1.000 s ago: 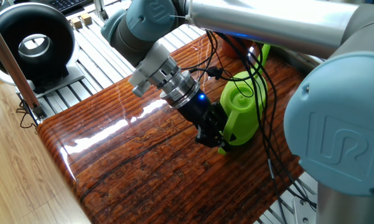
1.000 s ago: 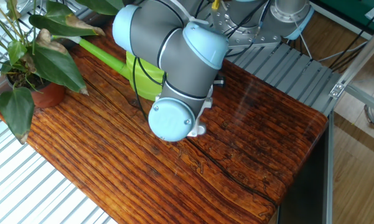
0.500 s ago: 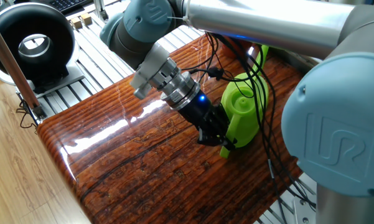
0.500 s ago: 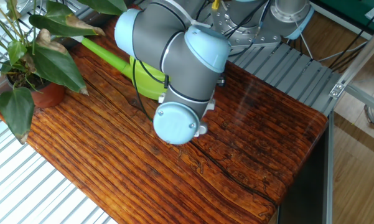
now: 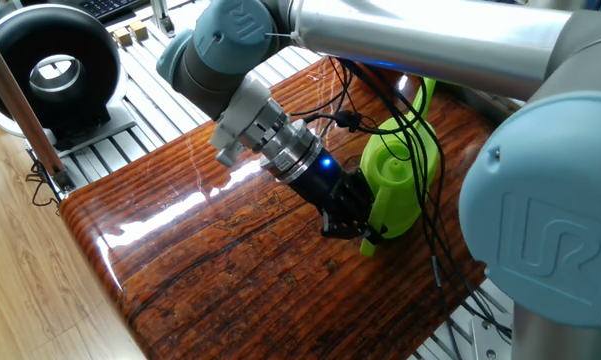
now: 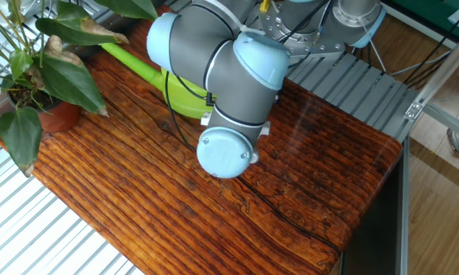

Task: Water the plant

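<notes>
The plant point(image 6: 59, 72) with broad dark leaves stands in its terracotta pot point(image 6: 58, 116) at the table's far left corner in the other fixed view; the arm hides it in one fixed view. The lime-green watering can point(image 5: 398, 182) sits on the wooden table point(image 5: 230, 270), its long spout point(image 6: 130, 65) pointing toward the plant. My gripper point(image 5: 364, 231) is low at the can's handle side, its dark fingers closed around the green handle. In the other fixed view the arm's wrist joint point(image 6: 227, 150) hides the gripper.
A black round blower point(image 5: 52, 67) stands on the aluminium rails beyond the table's left end. Black cables point(image 5: 420, 215) hang from the arm across the can. Slotted metal rails point(image 6: 344, 84) border the table on both long sides.
The gripper and the watering can have shifted together a little along the table, away from the plant. The plant has not moved.
</notes>
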You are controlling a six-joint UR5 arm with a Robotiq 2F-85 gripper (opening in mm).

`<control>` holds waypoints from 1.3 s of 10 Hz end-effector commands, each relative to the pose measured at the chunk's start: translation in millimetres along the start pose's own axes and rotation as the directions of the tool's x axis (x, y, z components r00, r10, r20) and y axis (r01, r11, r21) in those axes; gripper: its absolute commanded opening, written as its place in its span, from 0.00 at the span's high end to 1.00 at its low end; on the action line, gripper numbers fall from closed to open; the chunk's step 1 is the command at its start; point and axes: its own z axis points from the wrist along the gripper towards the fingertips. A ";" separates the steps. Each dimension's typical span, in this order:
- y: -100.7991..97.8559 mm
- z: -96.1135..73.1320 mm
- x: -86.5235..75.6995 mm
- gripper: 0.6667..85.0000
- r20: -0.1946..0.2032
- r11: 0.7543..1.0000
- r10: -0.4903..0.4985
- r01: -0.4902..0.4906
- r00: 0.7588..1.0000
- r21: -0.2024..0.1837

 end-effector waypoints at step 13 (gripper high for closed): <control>25.0 5.4 51.1 0.99 0.056 0.958 -0.228 0.214 0.972 0.189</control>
